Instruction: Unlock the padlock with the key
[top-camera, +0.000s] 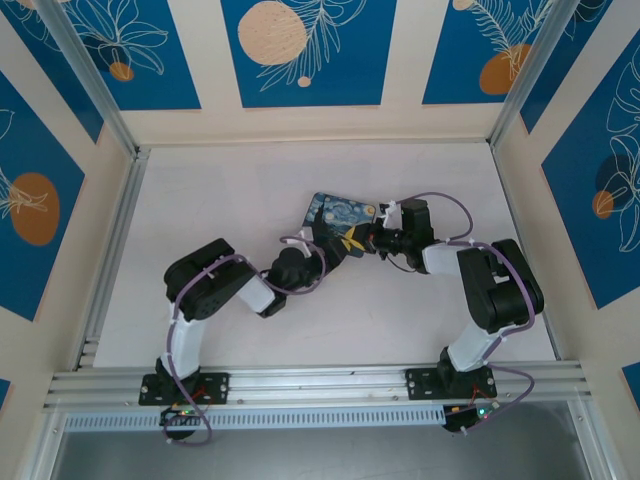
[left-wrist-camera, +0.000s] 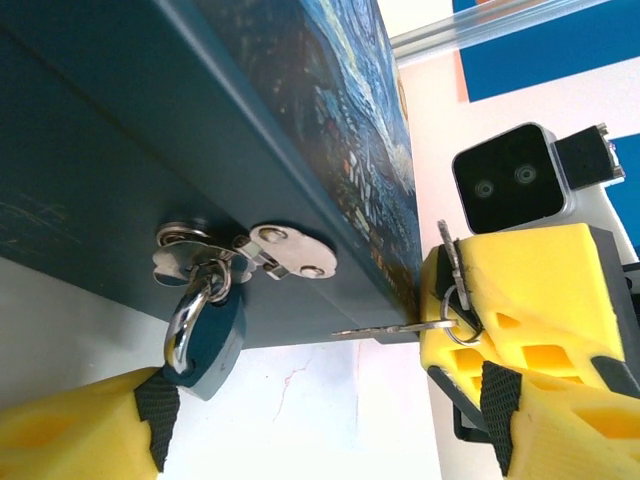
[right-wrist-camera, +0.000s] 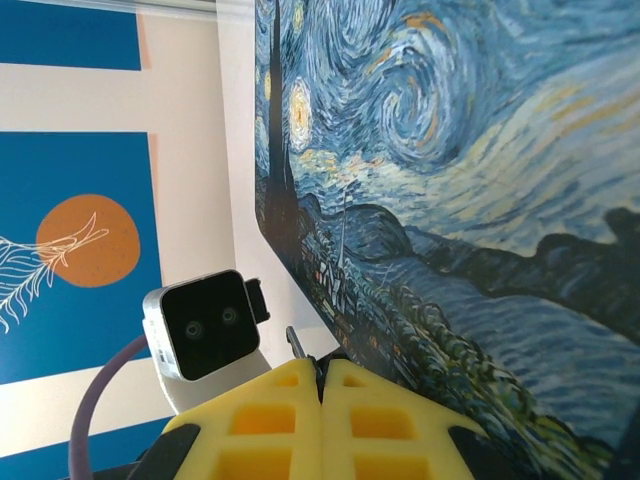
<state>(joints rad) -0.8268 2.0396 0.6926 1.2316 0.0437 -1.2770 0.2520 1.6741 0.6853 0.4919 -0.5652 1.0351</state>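
Padlock (left-wrist-camera: 205, 340) hangs at the lower left of the left wrist view. Its shackle (left-wrist-camera: 183, 322) passes through the hasp (left-wrist-camera: 288, 250) on the dark front of the box (left-wrist-camera: 110, 150), and its body tilts a little. My left gripper (left-wrist-camera: 322, 415) has its jaws wide apart, with one yellow finger (left-wrist-camera: 70, 435) in the lower left corner and the other at the lower right. Nothing is clamped between them. The padlock's lower end sits right by the black pad of the lower-left finger; whether they touch I cannot tell from this angle.

My right gripper (left-wrist-camera: 435, 300) sits at the right of the same frame, jaws together and clamped on the key (left-wrist-camera: 385, 329). The blade sticks out level toward the left, just under the box's lower edge. Its tip is near mid-frame and apart from the padlock. A small ring (left-wrist-camera: 462, 300) hangs at the key's head against the yellow finger.

In the right wrist view my two fingers press flat against each other at the bottom centre. A thin bit of metal shows just above them, and the box's painted lid spreads across the upper right.

From above, the box lies tilted in the middle of the table (top-camera: 220, 190). Both grippers meet at its near edge — the left from the lower left, the right from the right.
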